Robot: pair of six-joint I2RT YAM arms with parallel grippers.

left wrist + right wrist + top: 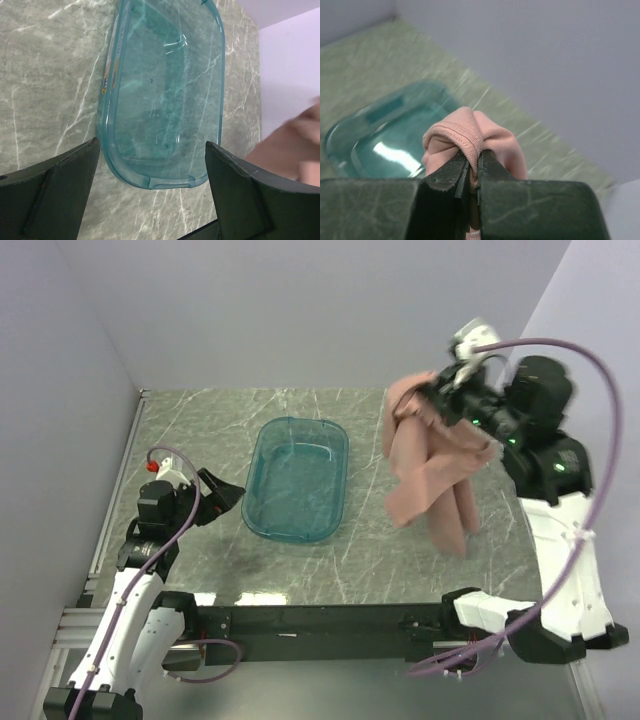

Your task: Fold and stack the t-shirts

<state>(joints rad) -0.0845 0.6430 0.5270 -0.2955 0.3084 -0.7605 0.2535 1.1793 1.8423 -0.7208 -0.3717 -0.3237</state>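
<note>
Right arm (pixel 560 500) is up high over the counter's (pixel 200 430) far right corner, and the right jaws are clenched on a bunched fold of the dusty-pink t-shirt (pixel 430 465). The wrist view shows a ribbed hem pinched tight between the two fingers. The shirt hangs in long, loose folds over the right side of the counter. I can't tell whether its lowest tip touches the marble. Across the way, the left arm (pixel 150 530) sits low near the left edge. The left jaws are released, spread wide with nothing between them, and they point at the translucent teal tub (pixel 295 480). The tub rests mid-counter, well apart from the hanging shirt.
</note>
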